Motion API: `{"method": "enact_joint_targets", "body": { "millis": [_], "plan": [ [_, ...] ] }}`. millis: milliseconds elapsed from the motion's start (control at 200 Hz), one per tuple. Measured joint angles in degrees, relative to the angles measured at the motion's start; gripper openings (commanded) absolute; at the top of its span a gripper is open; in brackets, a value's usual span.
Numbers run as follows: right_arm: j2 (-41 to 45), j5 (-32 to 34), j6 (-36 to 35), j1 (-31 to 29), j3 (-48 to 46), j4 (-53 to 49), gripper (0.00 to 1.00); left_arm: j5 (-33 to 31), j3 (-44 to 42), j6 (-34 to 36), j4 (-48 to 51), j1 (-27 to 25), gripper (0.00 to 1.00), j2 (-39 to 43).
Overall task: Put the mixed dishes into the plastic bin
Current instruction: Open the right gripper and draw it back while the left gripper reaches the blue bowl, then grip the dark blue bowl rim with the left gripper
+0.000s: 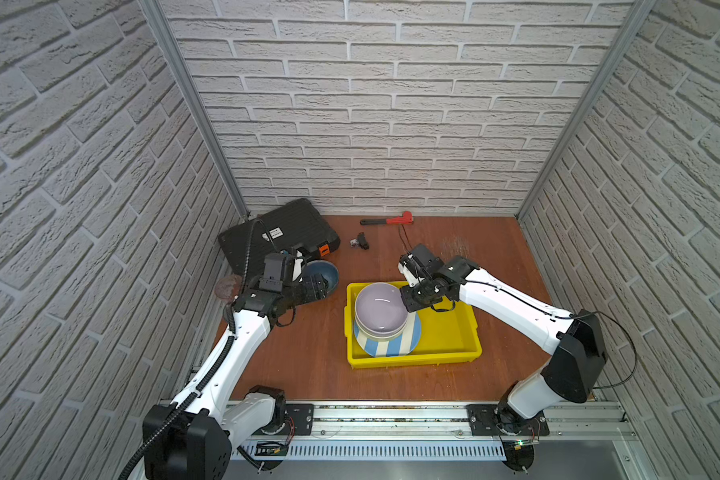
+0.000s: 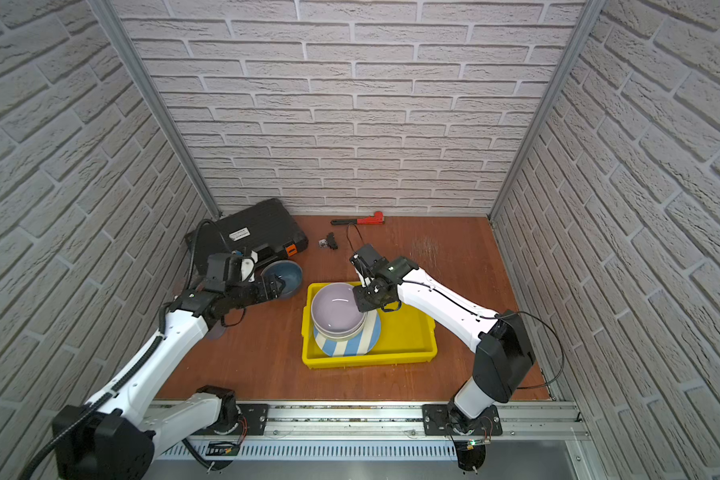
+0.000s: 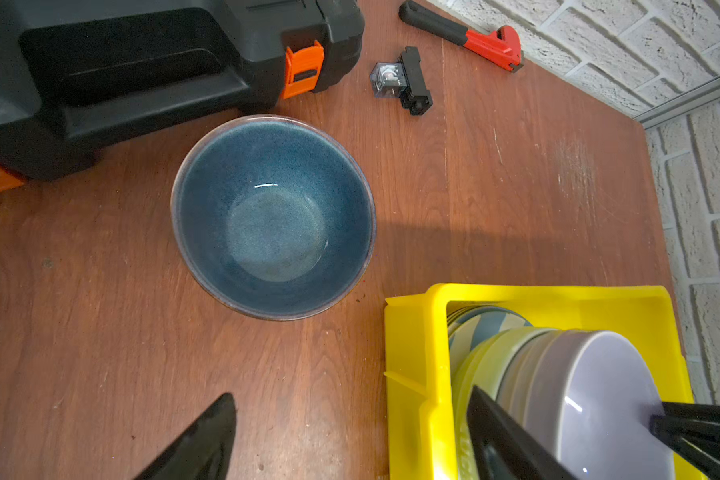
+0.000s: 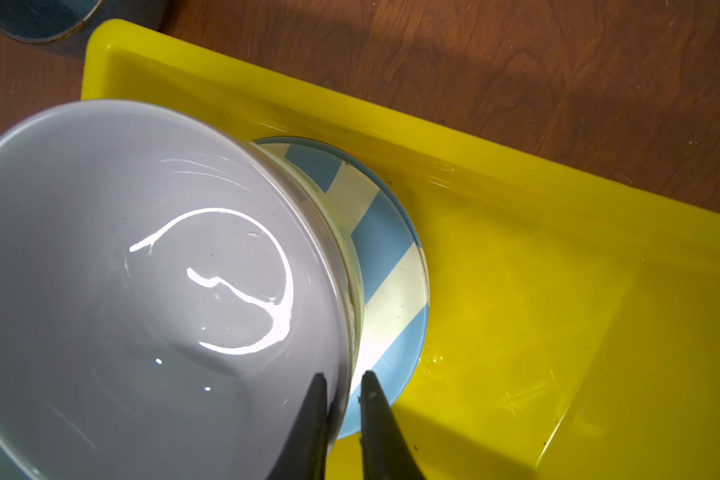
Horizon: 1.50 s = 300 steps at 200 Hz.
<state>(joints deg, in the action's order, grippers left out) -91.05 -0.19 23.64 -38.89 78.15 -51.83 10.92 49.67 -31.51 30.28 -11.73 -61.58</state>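
Observation:
The yellow plastic bin [image 1: 454,332] [image 2: 404,332] holds a blue-white striped plate [image 1: 391,347] [image 4: 387,249]. On the plate sits a pale green bowl [image 3: 487,357], and a lavender bowl [image 1: 379,309] [image 4: 142,291] lies tilted on top of it. My right gripper [image 1: 408,301] [image 4: 344,382] is shut on the lavender bowl's rim, one finger inside and one outside. A blue bowl [image 1: 325,274] [image 3: 273,216] stands on the table left of the bin. My left gripper [image 1: 316,289] [image 3: 356,440] hovers open beside it, holding nothing. A pinkish translucent tumbler [image 1: 226,286] sits by the left wall.
A black tool case [image 1: 275,237] with orange latches lies at the back left, close behind the blue bowl. A red pipe wrench [image 1: 391,219] lies along the back wall, and a small black-and-clear part [image 1: 360,242] in front of it. Brick walls enclose three sides.

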Motion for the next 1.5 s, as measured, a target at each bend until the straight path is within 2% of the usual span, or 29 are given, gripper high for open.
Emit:
{"method": "enact_joint_targets", "body": {
  "millis": [210,320,435,630,895,1100,1500],
  "plan": [
    [1.6,0.2,0.0,0.0,0.0,-0.3,0.32,-0.1,0.0,0.0,0.0,0.3,0.87,-0.7],
    [4.2,0.2,-0.2,0.0,0.0,-0.2,0.41,-0.3,0.0,0.0,-0.1,1.0,0.86,-2.2],
    [8.3,0.6,-0.4,0.0,-0.6,0.2,0.52,-0.9,0.8,-0.2,-0.1,2.7,0.84,-6.0],
    [14.5,3.4,-0.5,0.0,-4.0,0.1,0.65,-3.1,4.2,-0.2,-0.2,5.6,0.80,-13.0],
    [19.3,5.6,-0.5,0.8,-10.9,0.2,0.67,-5.8,10.3,-0.1,-0.7,6.9,0.69,-22.5],
    [22.2,5.9,-0.9,1.7,-12.7,0.2,0.68,-8.4,14.2,1.1,0.1,6.9,0.64,-29.4],
    [26.9,5.8,-1.4,2.6,-15.1,0.0,0.69,-12.0,17.8,4.3,2.5,6.9,0.49,-36.0]
  ]
}}
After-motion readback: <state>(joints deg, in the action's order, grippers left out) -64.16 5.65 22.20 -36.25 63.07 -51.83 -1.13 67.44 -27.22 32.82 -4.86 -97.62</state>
